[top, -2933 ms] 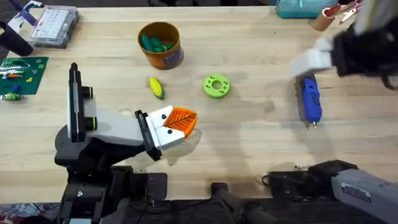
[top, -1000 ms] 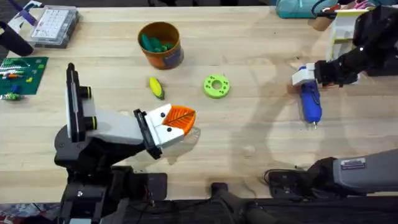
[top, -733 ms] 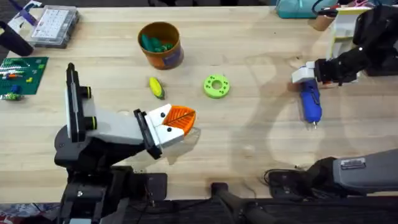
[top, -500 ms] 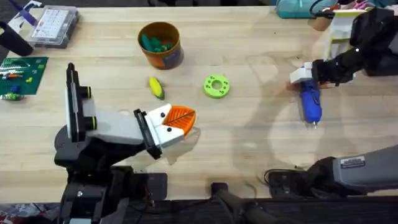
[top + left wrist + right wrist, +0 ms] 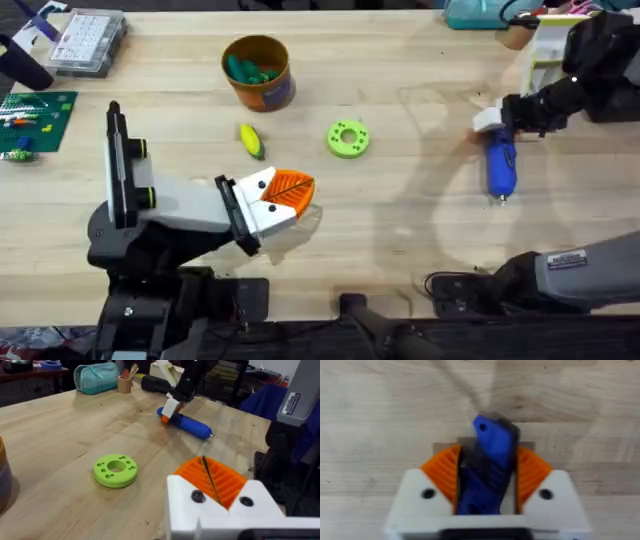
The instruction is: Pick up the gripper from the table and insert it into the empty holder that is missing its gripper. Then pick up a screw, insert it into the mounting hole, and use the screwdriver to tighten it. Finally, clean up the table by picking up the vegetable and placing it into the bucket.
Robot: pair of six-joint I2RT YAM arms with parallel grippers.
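Our right gripper [image 5: 487,485] has its orange pads [image 5: 444,472] closing on the rear end of the blue screwdriver [image 5: 500,165], at the right of the overhead frame, its bit end near the table [image 5: 400,230]. Our left gripper [image 5: 212,480] is pressed shut, empty, lower left. We judge cleanup still undone: the corn [image 5: 251,141] lies just below the bucket [image 5: 258,72], upper left.
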